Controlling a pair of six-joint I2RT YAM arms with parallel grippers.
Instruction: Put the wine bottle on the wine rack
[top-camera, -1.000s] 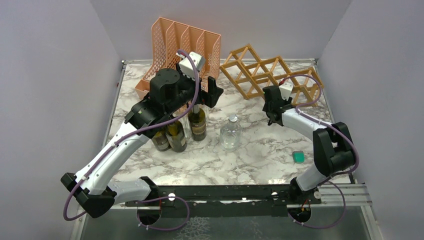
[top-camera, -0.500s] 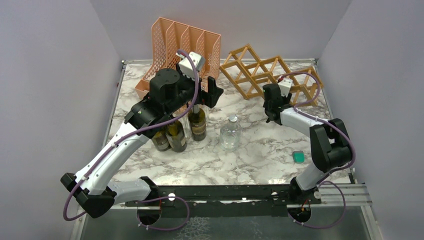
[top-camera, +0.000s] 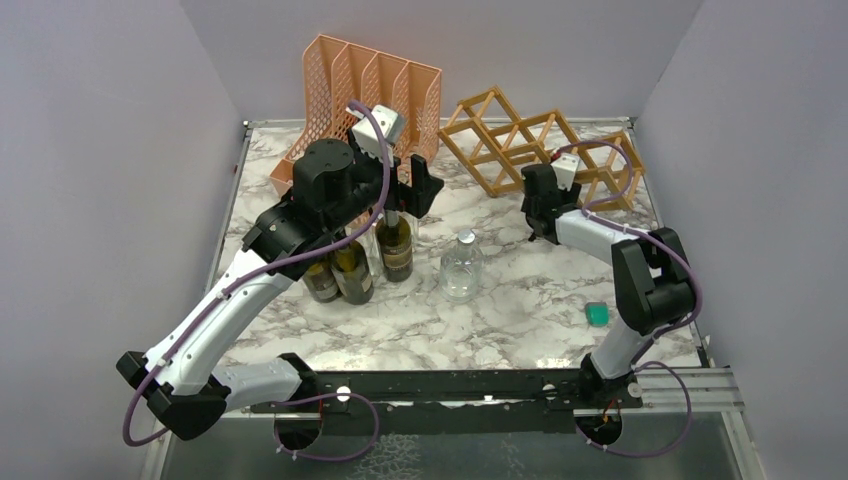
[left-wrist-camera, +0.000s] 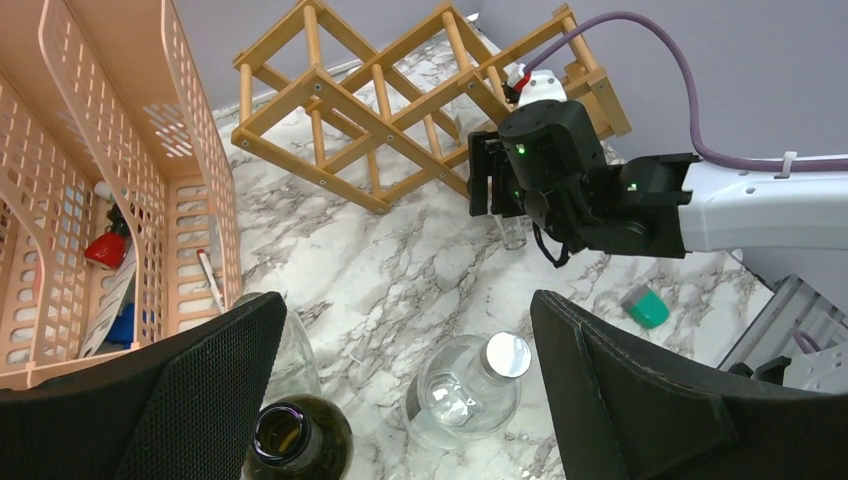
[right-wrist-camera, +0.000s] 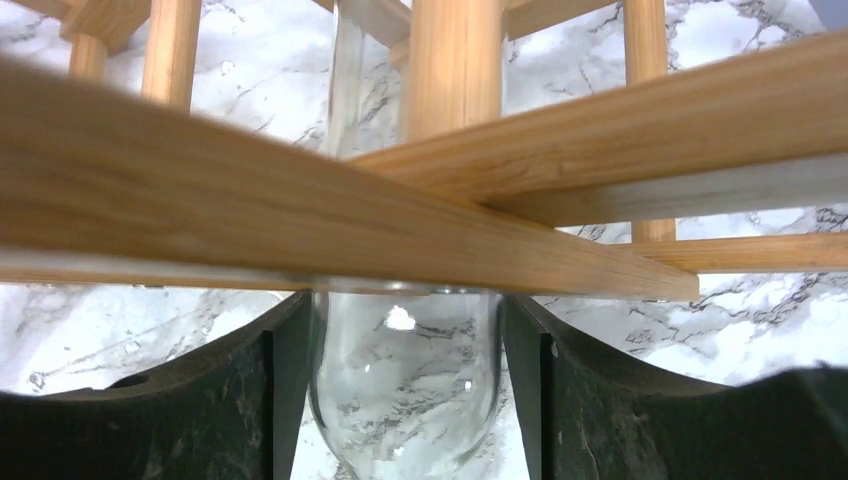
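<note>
Three dark green wine bottles stand left of centre; the open-necked one (top-camera: 394, 245) is nearest my left gripper (top-camera: 402, 188). That gripper is wide open just above its neck; in the left wrist view the bottle's mouth (left-wrist-camera: 285, 435) sits by the left finger, off the middle of the gripper (left-wrist-camera: 410, 395). The light wooden lattice wine rack (top-camera: 520, 140) stands at the back right. My right gripper (top-camera: 541, 212) is at the rack's front edge, open around a small clear glass vessel (right-wrist-camera: 405, 390) that rises behind a rack slat (right-wrist-camera: 300, 205).
A clear bottle with a silver cap (top-camera: 462, 265) stands mid-table, right of the dark bottles. A peach mesh file organiser (top-camera: 360, 90) holding pens stands at the back left. A small green block (top-camera: 597, 315) lies near the right edge. Grey walls enclose the table.
My right gripper has crept back and left, closer to the rack's front edge. My left gripper has stayed almost still above the bottle neck.
</note>
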